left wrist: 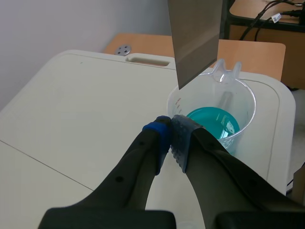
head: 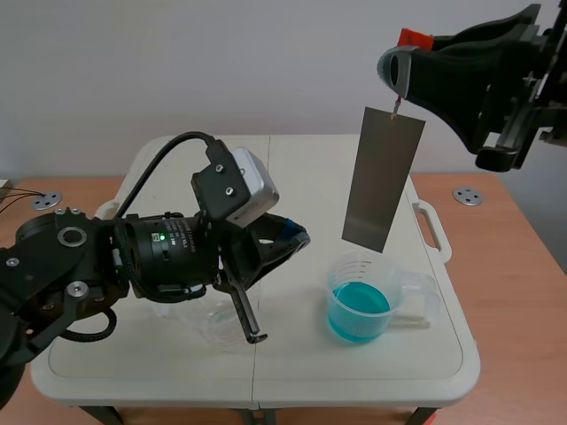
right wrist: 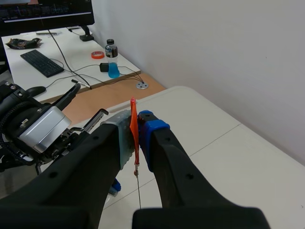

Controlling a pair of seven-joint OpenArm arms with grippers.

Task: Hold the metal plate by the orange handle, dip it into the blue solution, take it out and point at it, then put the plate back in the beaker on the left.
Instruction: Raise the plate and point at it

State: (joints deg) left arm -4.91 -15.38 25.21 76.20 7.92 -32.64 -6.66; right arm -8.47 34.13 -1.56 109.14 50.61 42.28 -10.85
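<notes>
Hanging in the upper right of the scene view, the metal plate (head: 384, 180) is a dull grey strip, nearly upright, with its lower end leaning a little toward the left of the frame. From where I stand it is wholly in the air. Its bottom edge sits just above the rim of the beaker (head: 363, 297) at lower right of centre and does not touch the blue solution (head: 359, 310) pooled in the bottom.

The right gripper (head: 396, 75) comes in from the top right corner, and its two fingers are pinched on the orange handle (head: 409, 38). In its own wrist view the thin orange tab stands squeezed between the grey pad and the blue pad, and a thin wire runs down from it.

The left gripper (head: 297, 237) lies low across the middle left of the scene. Its fingers are pressed together with nothing between them, and the tips aim toward the plate and the blue beaker. From its wrist view the pads meet just short of that beaker's near wall. The plate's lower edge is ahead of them and they do not touch it.

A second, clear beaker (head: 208, 323) stands under the left arm at lower left, partly hidden by it. Both beakers rest on the cream folding table (head: 425, 354).
</notes>
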